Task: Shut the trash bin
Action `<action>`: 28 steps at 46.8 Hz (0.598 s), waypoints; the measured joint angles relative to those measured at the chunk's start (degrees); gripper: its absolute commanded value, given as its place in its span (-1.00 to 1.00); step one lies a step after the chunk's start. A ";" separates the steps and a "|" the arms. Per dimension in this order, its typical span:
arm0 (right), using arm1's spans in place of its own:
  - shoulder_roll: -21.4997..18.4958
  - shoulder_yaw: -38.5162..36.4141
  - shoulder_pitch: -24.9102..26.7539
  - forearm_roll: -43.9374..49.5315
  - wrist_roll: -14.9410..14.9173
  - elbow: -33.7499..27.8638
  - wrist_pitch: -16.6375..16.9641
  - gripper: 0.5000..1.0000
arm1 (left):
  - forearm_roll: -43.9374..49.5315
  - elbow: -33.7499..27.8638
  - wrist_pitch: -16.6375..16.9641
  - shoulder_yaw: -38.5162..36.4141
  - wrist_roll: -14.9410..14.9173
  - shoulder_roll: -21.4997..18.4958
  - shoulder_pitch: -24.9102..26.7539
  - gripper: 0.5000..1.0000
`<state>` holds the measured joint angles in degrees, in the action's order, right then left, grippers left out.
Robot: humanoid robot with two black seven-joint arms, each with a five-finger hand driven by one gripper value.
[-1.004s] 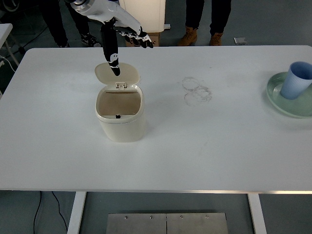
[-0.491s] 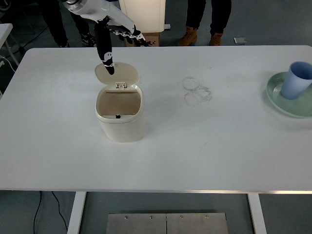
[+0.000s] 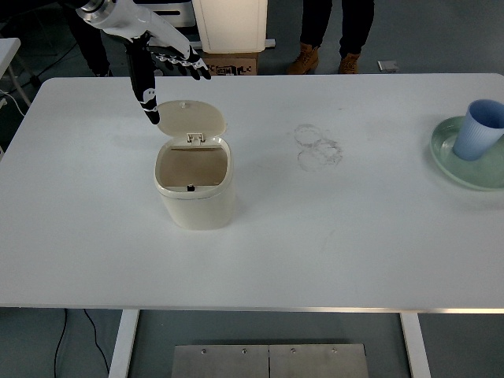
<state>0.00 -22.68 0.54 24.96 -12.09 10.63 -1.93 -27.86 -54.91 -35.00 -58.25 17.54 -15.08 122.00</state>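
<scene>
Currently open: small cream plastic trash bin (image 3: pixel 194 189) on white table (image 3: pixel 354 236), round lid (image 3: pixel 189 116) tipped back. Left hand (image 3: pixel 161 59) beside lid, fingers (image 3: pixel 146 98) spread, grasping nothing, perhaps touching its edge. Best reached behind lid, then pushed forward and down.

White-shelled left arm (image 3: pixel 126 14), black fingers (image 3: pixel 144 87) with white markings
</scene>
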 measured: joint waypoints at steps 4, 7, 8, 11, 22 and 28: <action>0.00 0.00 0.01 0.00 0.00 0.00 0.00 0.97 | 0.00 -0.12 0.00 -0.02 0.01 0.01 0.00 1.00; 0.00 0.00 0.01 0.00 0.02 0.00 0.00 0.97 | 0.00 -0.12 0.00 -0.03 0.03 0.15 0.00 1.00; 0.00 0.00 0.01 0.00 0.02 0.00 0.00 0.97 | 0.00 -0.15 0.00 -0.03 0.03 0.22 0.00 1.00; 0.00 0.00 0.00 0.00 0.03 0.00 0.00 0.97 | 0.00 -0.19 0.00 -0.01 0.04 0.41 0.00 1.00; 0.00 0.00 -0.01 0.00 0.03 0.00 0.00 0.97 | 0.07 -1.04 0.00 0.15 0.04 0.55 -0.82 1.00; 0.00 0.00 -0.01 0.00 0.02 0.00 0.00 0.97 | 0.09 -2.21 0.00 0.16 0.04 0.57 -1.14 1.00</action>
<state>0.00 -22.68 0.53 24.96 -12.07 10.64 -1.93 -27.77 -57.11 -35.00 -58.09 17.58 -14.51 120.86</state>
